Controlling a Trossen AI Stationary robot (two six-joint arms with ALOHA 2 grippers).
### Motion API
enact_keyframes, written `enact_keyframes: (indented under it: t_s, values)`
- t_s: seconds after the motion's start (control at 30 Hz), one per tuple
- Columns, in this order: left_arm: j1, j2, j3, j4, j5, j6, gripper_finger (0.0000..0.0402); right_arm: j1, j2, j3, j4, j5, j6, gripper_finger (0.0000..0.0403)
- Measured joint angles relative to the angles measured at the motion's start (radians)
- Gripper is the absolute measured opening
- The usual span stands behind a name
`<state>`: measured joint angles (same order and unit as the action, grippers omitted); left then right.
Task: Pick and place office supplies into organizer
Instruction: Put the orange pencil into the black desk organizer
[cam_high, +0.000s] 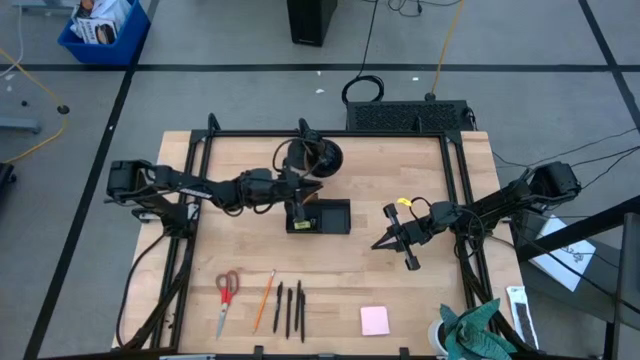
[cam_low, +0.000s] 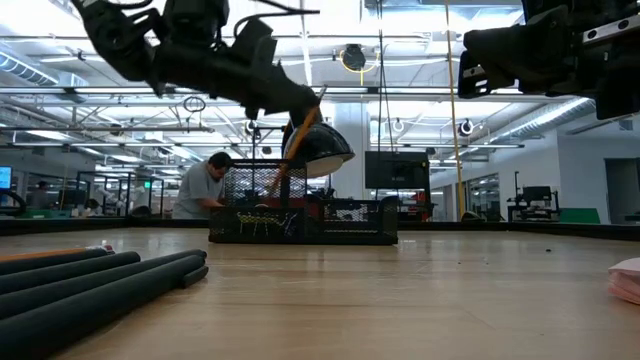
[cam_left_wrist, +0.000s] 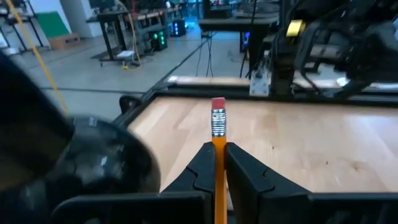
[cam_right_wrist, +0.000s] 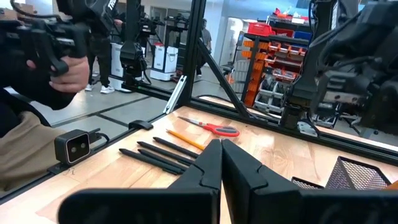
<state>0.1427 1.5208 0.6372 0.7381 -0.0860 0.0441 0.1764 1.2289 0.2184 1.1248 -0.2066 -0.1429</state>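
My left gripper (cam_high: 300, 195) hovers over the left end of the black mesh organizer (cam_high: 322, 216), shut on an orange pencil (cam_left_wrist: 218, 134) with a red eraser. In the low view the pencil (cam_low: 296, 140) slants down toward the organizer (cam_low: 300, 222). On the table's near side lie red-handled scissors (cam_high: 227, 291), another orange pencil (cam_high: 265, 299), four black pens (cam_high: 290, 309) and a pink sticky-note pad (cam_high: 375, 320). My right gripper (cam_high: 378, 244) waits shut and empty to the right of the organizer. My left gripper pinches the pencil's shaft (cam_left_wrist: 218, 163) between its two fingers, below the metal band and eraser. The fingers (cam_left_wrist: 245, 174) come in about level from the table's left and lie across the pencil. The pencil stands tilted, eraser end up, its lower end (cam_low: 276, 185) down at the organizer's mesh; whether it touches there I cannot tell.
A round black lamp head hangs just beyond the organizer, close to my left gripper. Black frame rails (cam_high: 460, 190) border the tabletop. A green potted plant stands at the near right corner. A person (cam_low: 205, 188) sits in the room behind.
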Motion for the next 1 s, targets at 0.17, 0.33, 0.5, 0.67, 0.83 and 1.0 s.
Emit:
enact_keyframes:
  t_s: [0.17, 0.33, 0.5, 0.67, 0.83, 1.0]
  values:
    - [0.008, 0.0, -0.069, 0.067, 0.001, -0.027, 0.0026, 0.0, 0.0, 0.0, 0.0, 0.0, 0.0, 0.0]
    - [0.007, 0.0, -0.136, 0.172, 0.001, -0.035, 0.0026, 0.0, 0.0, 0.0, 0.0, 0.0, -0.001, 0.0]
    - [0.007, 0.0, -0.145, 0.18, 0.001, -0.041, 0.0026, 0.0, 0.0, 0.0, 0.0, 0.0, -0.012, 0.0]
    - [0.007, -0.001, -0.143, 0.139, 0.007, -0.026, 0.0026, 0.0, 0.0, 0.0, 0.0, 0.0, -0.025, 0.0]
    - [0.007, -0.001, -0.143, 0.076, 0.008, -0.019, 0.0026, 0.0, 0.0, 0.0, 0.0, 0.0, -0.026, 0.0]
    - [0.007, -0.001, -0.143, 0.072, 0.008, -0.002, 0.0026, 0.0, 0.0, 0.0, 0.0, 0.0, -0.026, 0.0]
